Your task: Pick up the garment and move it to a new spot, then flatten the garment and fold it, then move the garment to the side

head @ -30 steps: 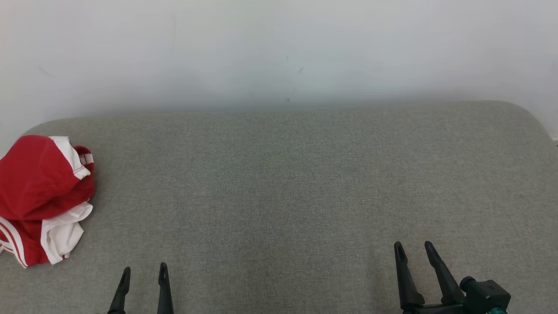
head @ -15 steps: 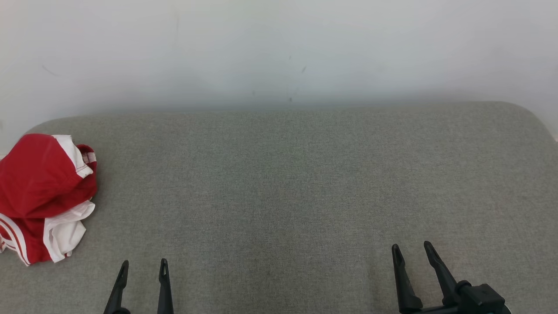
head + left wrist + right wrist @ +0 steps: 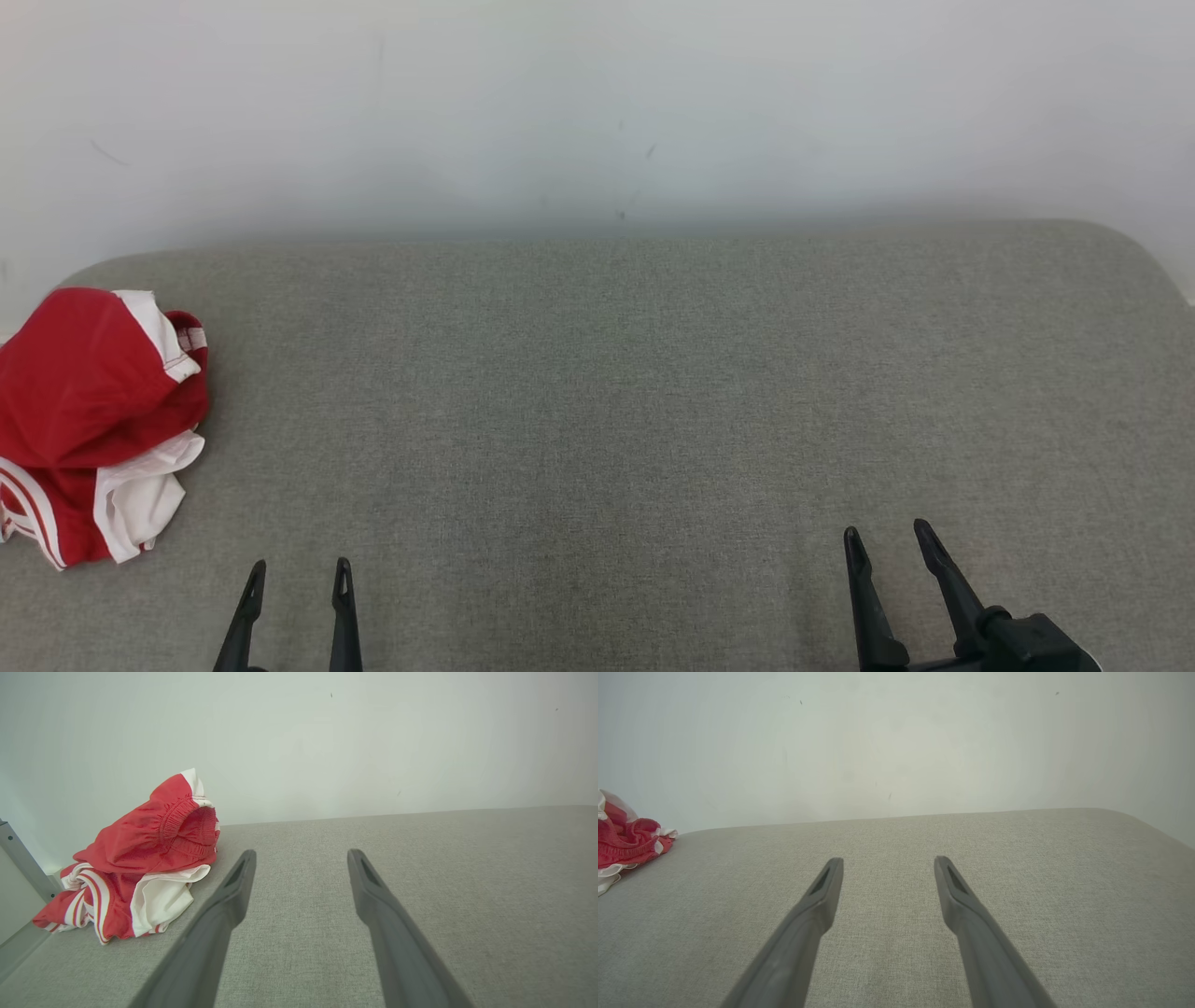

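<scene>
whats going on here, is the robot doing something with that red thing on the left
A two-armed robot is at the start of a folding job. The red and white garment lies crumpled at the left edge of the grey padded surface, with nothing touching it. The left claw and the right claw are both open and empty near the front edge, well apart from the cloth. The left claw is the nearer of the two. Nothing has been picked up yet.

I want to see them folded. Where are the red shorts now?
The red shorts lie bunched at the left edge of the grey cushion in the head view, ahead and left of the left gripper.
</scene>
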{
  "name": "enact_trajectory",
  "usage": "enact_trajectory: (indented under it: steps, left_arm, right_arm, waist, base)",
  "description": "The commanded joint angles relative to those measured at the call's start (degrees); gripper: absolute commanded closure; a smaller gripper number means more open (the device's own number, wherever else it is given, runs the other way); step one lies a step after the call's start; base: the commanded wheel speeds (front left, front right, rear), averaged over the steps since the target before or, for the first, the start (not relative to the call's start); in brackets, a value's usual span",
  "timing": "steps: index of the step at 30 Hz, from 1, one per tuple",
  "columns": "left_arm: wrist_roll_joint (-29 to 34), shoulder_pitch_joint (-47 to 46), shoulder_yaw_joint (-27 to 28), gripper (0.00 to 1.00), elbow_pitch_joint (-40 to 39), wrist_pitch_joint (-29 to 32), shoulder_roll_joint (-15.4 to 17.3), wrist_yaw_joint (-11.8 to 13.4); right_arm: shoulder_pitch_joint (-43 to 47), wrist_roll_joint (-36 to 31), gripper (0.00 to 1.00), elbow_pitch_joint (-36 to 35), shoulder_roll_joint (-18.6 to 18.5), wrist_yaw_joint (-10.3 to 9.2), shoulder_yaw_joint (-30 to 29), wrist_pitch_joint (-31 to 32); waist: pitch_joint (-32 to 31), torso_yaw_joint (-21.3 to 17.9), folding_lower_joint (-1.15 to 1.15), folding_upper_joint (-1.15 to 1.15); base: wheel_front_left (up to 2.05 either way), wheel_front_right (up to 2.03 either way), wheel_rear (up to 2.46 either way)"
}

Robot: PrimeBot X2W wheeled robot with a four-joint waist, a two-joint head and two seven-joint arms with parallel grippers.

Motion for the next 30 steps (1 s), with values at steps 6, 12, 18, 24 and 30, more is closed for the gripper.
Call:
enact_trajectory:
  steps: [6, 12, 18, 24, 30]
  left_arm:
    - [-0.38, 1.07, 1.12, 0.00, -0.62, -0.20, -0.49, -0.95]
    - [-0.31, 1.08, 1.74, 0.00, -0.46, -0.20, -0.71, -1.30]
    - [-0.35, 1.13, 2.20, 0.00, -0.38, -0.20, -0.90, -1.64]
    - [-0.47, 0.82, 2.37, 0.00, -0.11, -0.20, -0.93, -1.81]
    - [-0.46, 0.12, 2.00, 0.00, 0.09, -0.20, -0.95, -2.24]
  right_arm:
    - [0.72, 1.04, 0.00, 0.23, 0.01, -0.12, -0.33, -0.06]
    - [0.74, 1.37, 0.00, 0.43, 0.01, -0.12, -0.38, -0.06]
    - [0.64, 1.56, 0.00, 0.54, 0.01, -0.12, -0.45, -0.06]
    - [0.63, 1.68, 0.00, 0.65, 0.01, -0.12, -0.55, -0.06]
    - [1.15, 2.04, 0.00, 0.75, 0.01, -0.12, -0.82, -0.05]
  waist:
    - [-0.29, 0.15, 0.00, 0.00]
    - [-0.38, 0.21, 0.00, 0.00]
    - [-0.42, 0.24, 0.00, 0.00]
    - [-0.45, 0.51, 0.00, 0.00]
    - [-0.58, 2.96, 0.00, 0.00]
  base:
    - [0.00, 0.00, 0.00]
    - [0.00, 0.00, 0.00]
    - [0.00, 0.00, 0.00]
    - [0.00, 0.00, 0.00]
    - [0.00, 0.00, 0.00]
